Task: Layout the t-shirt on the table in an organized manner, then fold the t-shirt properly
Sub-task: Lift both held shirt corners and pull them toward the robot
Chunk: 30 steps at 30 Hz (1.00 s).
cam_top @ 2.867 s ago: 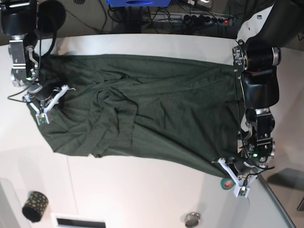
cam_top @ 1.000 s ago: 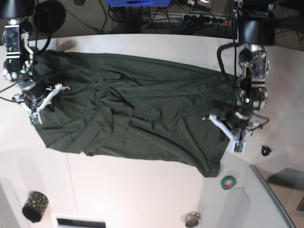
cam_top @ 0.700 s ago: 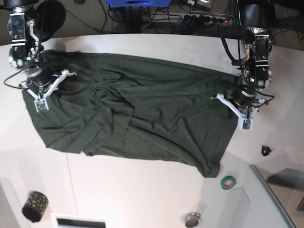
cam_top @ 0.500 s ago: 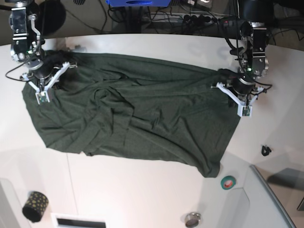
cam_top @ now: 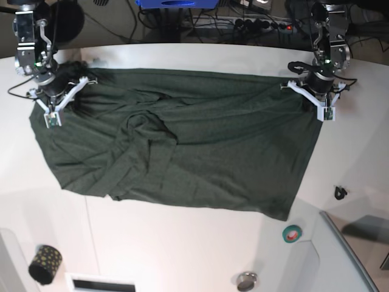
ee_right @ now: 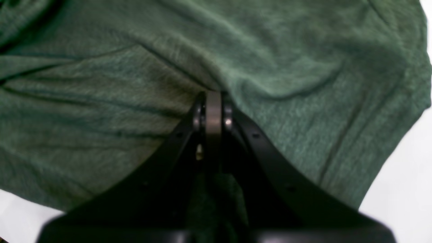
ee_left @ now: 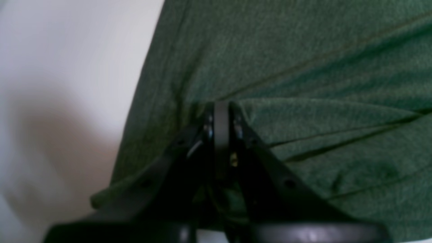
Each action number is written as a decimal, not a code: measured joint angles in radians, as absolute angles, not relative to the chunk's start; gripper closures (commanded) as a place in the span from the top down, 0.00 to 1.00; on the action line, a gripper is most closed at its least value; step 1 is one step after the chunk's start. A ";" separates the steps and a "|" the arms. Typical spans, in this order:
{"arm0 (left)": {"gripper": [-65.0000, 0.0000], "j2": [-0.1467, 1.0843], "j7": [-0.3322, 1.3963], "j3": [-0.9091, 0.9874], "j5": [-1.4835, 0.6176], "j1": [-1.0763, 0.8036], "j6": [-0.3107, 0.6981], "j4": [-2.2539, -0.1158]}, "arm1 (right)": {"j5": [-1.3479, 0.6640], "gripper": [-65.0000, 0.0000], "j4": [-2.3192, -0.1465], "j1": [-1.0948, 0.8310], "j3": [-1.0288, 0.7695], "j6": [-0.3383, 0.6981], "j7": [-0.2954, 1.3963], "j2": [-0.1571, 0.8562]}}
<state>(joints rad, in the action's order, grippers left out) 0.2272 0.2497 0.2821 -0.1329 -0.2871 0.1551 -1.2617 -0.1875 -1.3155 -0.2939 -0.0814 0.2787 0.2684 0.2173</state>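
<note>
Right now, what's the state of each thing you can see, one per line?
t-shirt: spread on the table, still wrinkled near its middle, not folded
left gripper: shut on the t-shirt's far corner
right gripper: shut on the t-shirt's other far corner
table: white, t-shirt lying on it
tape roll: lying flat beside the t-shirt, apart from it

Pinched cloth: the t-shirt (ee_left: 303, 67) vanishes between closed jaws, both wrist views.
Wrist pictures: soft, blurred.
Small worktop (cam_top: 182, 255) objects: too tiny to identify.
</note>
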 measured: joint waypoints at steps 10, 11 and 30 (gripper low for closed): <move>0.00 0.223 0.300 0.339 -0.124 -0.409 0.153 -1.367 | -0.187 0.00 -1.382 -0.359 -0.075 0.281 0.287 0.215; 0.00 0.221 0.303 0.339 -0.124 -0.414 0.152 -1.375 | -0.187 0.00 -1.385 -0.364 -0.075 0.280 0.286 0.215; 0.00 0.202 0.421 0.347 -0.120 -0.441 0.149 -1.630 | -0.174 0.00 -1.505 -0.345 -0.076 0.284 0.339 0.251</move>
<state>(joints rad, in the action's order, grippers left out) 0.2016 0.4213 0.3466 -0.1200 -0.4412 0.1490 -1.6302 -0.1738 -1.5051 -0.3454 -0.0765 0.2844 0.3386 0.2512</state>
